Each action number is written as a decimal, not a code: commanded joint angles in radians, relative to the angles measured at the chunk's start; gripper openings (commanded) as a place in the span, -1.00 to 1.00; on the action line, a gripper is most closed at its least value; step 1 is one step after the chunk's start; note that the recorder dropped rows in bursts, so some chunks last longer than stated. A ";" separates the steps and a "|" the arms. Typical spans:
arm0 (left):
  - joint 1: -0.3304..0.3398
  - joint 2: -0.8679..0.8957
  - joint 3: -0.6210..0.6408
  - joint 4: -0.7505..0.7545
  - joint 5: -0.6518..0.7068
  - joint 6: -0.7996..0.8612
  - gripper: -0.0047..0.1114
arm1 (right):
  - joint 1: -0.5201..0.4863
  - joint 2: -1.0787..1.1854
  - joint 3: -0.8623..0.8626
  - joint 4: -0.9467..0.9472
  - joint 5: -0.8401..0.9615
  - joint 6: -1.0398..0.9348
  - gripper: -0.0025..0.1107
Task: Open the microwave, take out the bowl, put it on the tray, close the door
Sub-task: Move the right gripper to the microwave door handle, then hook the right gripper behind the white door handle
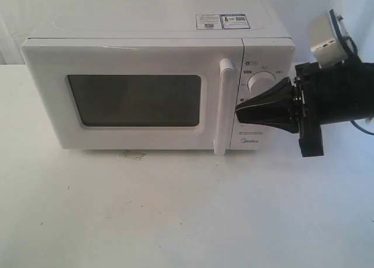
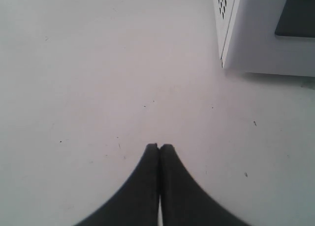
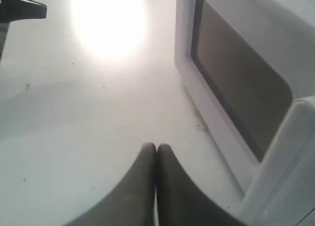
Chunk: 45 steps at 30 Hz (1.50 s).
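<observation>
The white microwave [image 1: 158, 31] stands at the back of the table, its door [image 1: 134, 98] closed, dark window facing me. My right gripper [image 1: 238, 111] is shut and empty, its black tips just right of the vertical bar handle [image 1: 224, 107], in front of the dial panel. In the right wrist view the right gripper [image 3: 156, 147] points past the handle [image 3: 285, 162] along the door window [image 3: 236, 83]. My left gripper [image 2: 159, 147] is shut over bare table, with the microwave corner [image 2: 256, 34] ahead; it is out of the exterior view. The bowl is hidden.
The white table [image 1: 175, 209] spreads in front of the microwave. A small scrap or mark [image 1: 132, 155] lies under the door's lower edge. A bright glare [image 3: 108, 19] marks the table in the right wrist view. No tray is in view.
</observation>
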 commanded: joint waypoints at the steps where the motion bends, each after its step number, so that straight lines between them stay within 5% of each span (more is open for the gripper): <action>1: -0.004 -0.005 0.003 -0.002 0.002 -0.004 -0.92 | -0.011 0.066 -0.008 0.043 0.029 -0.023 -0.96; 11: -0.004 -0.005 0.003 -0.002 0.002 -0.004 -0.92 | -0.009 0.113 -0.008 0.152 -0.154 -0.023 -0.83; 16: -0.004 -0.005 0.003 -0.002 0.002 -0.004 -0.92 | -0.009 0.119 -0.008 0.185 -0.115 -0.034 0.07; 17: -0.004 -0.005 0.003 -0.002 0.002 -0.004 -0.92 | -0.009 0.119 -0.008 0.185 -0.113 -0.054 0.13; 27: -0.004 -0.005 0.003 -0.002 0.002 -0.004 -0.92 | 0.086 0.119 -0.008 0.315 -0.256 -0.226 0.15; 45: -0.004 -0.005 0.003 -0.002 0.002 -0.004 -0.92 | 0.221 0.130 -0.011 0.438 -0.480 -0.226 0.12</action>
